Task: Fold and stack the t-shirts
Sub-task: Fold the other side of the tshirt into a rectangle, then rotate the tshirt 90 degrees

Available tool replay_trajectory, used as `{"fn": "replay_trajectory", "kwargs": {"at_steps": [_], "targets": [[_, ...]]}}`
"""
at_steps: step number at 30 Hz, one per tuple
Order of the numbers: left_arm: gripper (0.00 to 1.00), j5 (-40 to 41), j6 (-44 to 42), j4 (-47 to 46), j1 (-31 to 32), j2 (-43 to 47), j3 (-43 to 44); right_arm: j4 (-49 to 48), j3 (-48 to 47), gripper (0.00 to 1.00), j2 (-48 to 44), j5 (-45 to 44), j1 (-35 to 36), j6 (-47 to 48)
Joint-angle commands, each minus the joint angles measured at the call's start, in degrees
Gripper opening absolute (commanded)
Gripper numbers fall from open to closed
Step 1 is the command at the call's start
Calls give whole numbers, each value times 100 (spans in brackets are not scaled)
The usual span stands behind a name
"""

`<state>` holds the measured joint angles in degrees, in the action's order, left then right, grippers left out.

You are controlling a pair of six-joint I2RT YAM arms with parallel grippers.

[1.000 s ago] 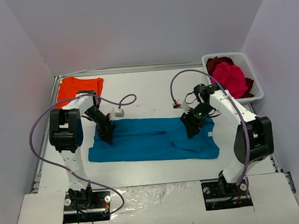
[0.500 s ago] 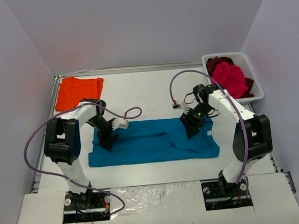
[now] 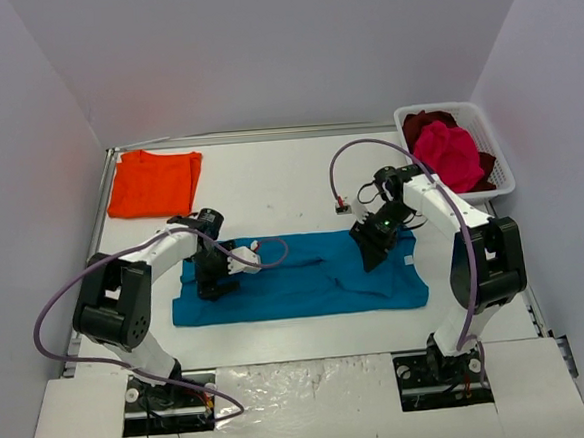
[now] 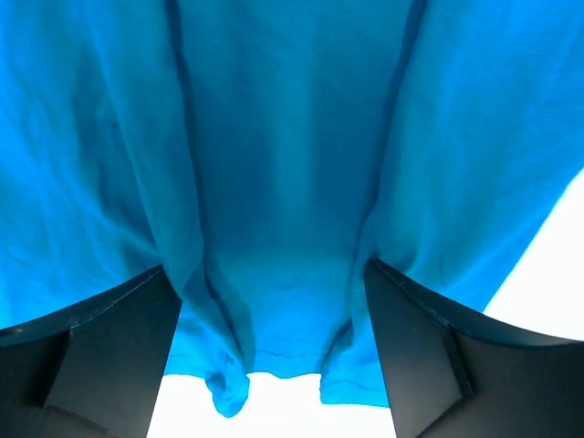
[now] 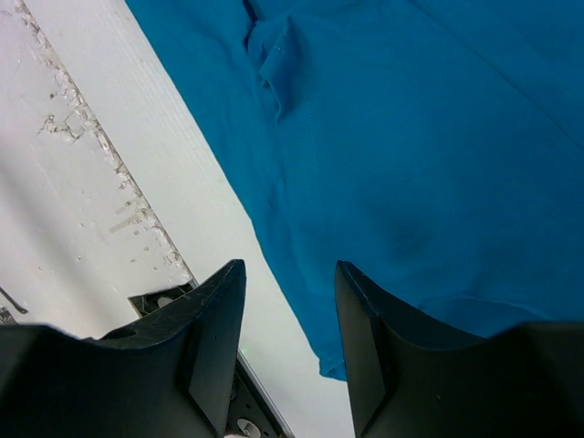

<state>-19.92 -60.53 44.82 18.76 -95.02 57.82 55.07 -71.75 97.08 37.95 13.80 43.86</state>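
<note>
Teal-blue t-shirt (image 3: 306, 278) lies flat mid-table, long axis running left to right, with one arm at each end; left gripper (image 3: 209, 285) sits on the left end, jaws wide astride a ridge of cloth, not pinching yet. Right gripper (image 3: 368, 256) is over the far edge near the right end, jaws partly apart with nothing between them; I'd say each arm is about equally near its own end.

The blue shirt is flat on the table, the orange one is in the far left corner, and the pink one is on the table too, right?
No, the pink shirt is in the basket, not on the table; the top view shows it. The blue shirt and the orange one are as you said.
</note>
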Motion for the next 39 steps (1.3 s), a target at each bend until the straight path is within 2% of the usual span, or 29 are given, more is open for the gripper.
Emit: {"fn": "replay_trajectory", "kwargs": {"at_steps": [1, 14, 22, 28, 33, 34, 39], "targets": [[77, 383, 173, -289, 250, 71, -420, 171, 38, 40, 30, 10, -44, -35], [73, 841, 261, -377, 909, 282, -799, 101, 55, 40, 145, -34, -44, -79], [71, 1464, 165, -298, 1235, 344, -913, 83, 47, 40, 241, -34, -44, -79], [70, 1692, 129, -211, 1481, 64, -939, 83, 47, 40, 277, -25, -36, -88], [69, 1685, 112, 52, 1516, -43, -660, 83, 64, 40, 233, -43, -36, -105], [65, 1624, 164, 132, 1516, -34, -580, 74, 64, 40, 215, -60, -36, -123], [62, 1044, 305, 878, 1516, 229, 192, 92, 55, 40, 48, -174, -36, -193]]}}
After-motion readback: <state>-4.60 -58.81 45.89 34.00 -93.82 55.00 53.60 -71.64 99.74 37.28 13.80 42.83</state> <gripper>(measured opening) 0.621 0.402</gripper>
